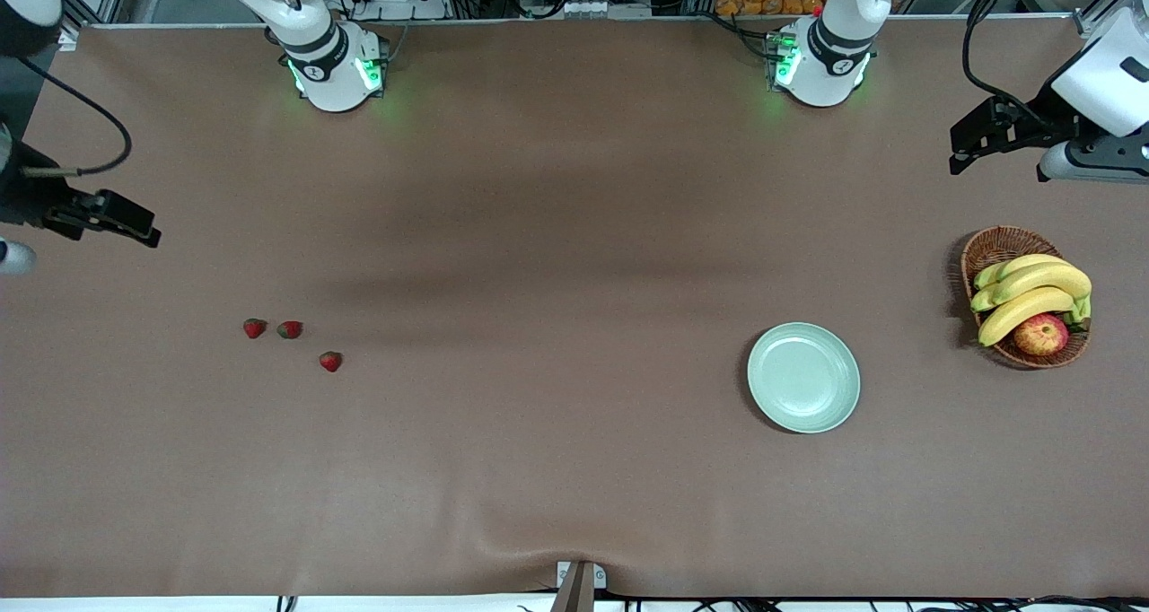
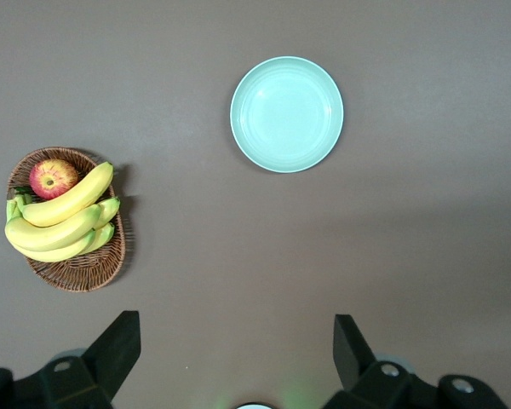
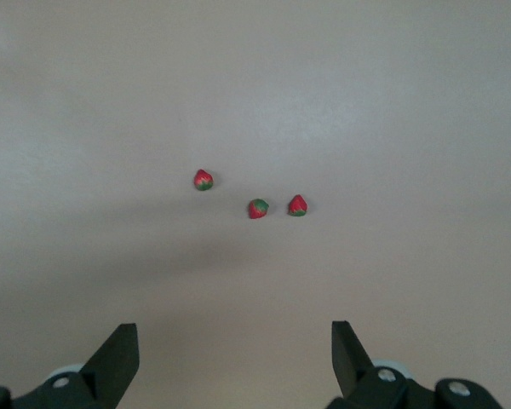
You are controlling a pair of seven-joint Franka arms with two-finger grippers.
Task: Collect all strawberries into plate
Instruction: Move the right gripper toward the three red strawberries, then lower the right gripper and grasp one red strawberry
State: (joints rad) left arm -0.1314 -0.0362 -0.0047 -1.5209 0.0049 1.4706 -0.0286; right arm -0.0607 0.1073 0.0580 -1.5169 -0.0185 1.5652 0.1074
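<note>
Three tiny red strawberries lie on the brown table toward the right arm's end: two side by side (image 1: pixel 255 328) (image 1: pixel 289 329) and one (image 1: pixel 330 361) a little nearer the front camera. They also show in the right wrist view (image 3: pixel 203 180) (image 3: pixel 257 209) (image 3: pixel 297 205). The pale mint-green plate (image 1: pixel 803 377) sits empty toward the left arm's end and also shows in the left wrist view (image 2: pixel 287 114). My right gripper (image 1: pixel 135 226) (image 3: pixel 235 341) is open and empty, high over the table's end near the strawberries. My left gripper (image 1: pixel 965 145) (image 2: pixel 237 336) is open and empty, high over the table near the basket.
A brown wicker basket (image 1: pixel 987 249) with bananas (image 1: pixel 1032 293) and a red-yellow apple (image 1: pixel 1041 334) stands beside the plate at the left arm's end; it also shows in the left wrist view (image 2: pixel 77 268). The two arm bases stand along the table's back edge.
</note>
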